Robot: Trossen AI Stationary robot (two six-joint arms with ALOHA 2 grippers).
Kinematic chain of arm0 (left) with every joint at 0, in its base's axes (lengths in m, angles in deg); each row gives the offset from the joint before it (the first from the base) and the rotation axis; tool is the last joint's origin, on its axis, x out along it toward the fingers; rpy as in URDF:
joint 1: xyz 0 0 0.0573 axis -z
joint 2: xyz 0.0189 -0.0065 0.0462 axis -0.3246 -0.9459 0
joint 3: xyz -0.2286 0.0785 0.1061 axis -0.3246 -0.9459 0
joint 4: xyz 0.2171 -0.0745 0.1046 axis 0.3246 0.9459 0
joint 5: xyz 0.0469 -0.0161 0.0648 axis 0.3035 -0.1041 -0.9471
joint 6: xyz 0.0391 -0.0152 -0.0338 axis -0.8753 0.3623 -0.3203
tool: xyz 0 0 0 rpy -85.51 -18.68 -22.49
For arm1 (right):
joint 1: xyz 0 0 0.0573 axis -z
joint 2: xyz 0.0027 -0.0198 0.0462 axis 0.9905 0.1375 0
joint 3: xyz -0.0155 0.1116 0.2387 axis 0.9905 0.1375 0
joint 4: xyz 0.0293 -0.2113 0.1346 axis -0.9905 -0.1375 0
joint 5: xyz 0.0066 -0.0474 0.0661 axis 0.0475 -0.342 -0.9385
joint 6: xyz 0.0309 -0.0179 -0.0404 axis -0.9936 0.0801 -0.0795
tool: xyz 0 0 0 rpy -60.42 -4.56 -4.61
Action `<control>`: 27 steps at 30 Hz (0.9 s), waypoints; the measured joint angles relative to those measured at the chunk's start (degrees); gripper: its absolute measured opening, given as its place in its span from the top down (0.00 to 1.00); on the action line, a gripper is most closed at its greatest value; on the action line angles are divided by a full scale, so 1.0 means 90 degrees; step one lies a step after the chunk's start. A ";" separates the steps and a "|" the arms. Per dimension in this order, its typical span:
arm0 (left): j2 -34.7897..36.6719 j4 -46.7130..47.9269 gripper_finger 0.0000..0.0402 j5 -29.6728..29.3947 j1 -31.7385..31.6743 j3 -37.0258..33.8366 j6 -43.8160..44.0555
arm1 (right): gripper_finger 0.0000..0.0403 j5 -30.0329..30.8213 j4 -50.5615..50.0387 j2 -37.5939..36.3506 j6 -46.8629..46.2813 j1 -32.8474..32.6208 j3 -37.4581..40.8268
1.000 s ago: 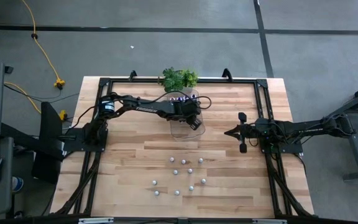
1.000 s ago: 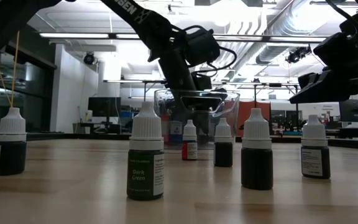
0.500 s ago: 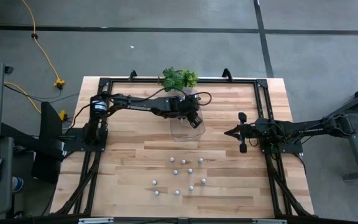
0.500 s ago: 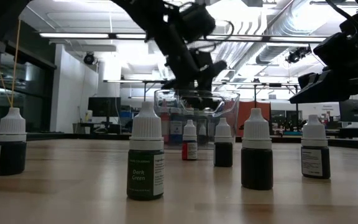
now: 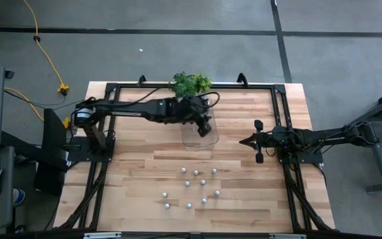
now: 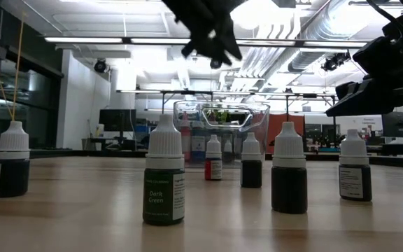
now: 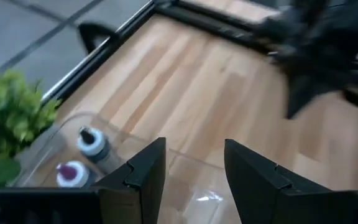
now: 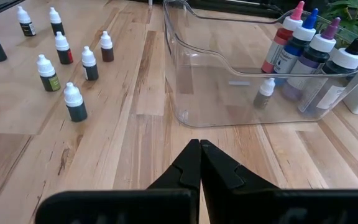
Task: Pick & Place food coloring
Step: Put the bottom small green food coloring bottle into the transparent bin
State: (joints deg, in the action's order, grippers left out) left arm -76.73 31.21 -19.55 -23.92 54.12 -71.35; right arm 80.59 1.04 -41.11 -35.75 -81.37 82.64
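Several small food coloring bottles (image 5: 194,186) with white caps stand upright on the near half of the table, also in the right wrist view (image 8: 61,56). A clear tray (image 8: 229,68) holds several bigger bottles (image 8: 309,43) at its far end and one small bottle (image 8: 265,93), all upright. My left gripper (image 7: 194,168) hangs open and empty high above the tray (image 5: 197,137), seen at the top of the low view (image 6: 208,31). My right gripper (image 8: 199,149) waits shut at the table's right, pointing at the tray.
A green leafy plant (image 5: 191,83) stands just beyond the tray at the far edge. A black frame (image 5: 280,89) runs round the tabletop. Bare wood lies between the tray and the bottle cluster (image 6: 164,178).
My left gripper has risen from inside the tray to well above its rim, tipping more toward level as it went. The bottles in the tray and on the table have stayed put.
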 joint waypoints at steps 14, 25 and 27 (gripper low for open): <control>0.0743 0.1156 0.64 0.0949 0.0798 -0.0012 -0.0427 | 1.00 -0.0002 0.0000 -0.0002 0.0000 -0.0002 -0.0001; 0.1017 0.1935 0.67 0.1190 0.1332 -0.0027 -0.0667 | 1.00 -0.0002 -0.0008 0.0000 0.0000 -0.0002 0.0000; 0.1046 0.1828 0.68 0.1265 0.1418 -0.0093 -0.0645 | 1.00 0.0000 -0.0008 -0.0002 0.0000 -0.0002 -0.0002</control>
State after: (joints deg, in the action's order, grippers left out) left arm -67.31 47.66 -8.17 -11.16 53.28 -77.16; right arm 80.59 0.97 -41.13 -35.75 -81.38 82.62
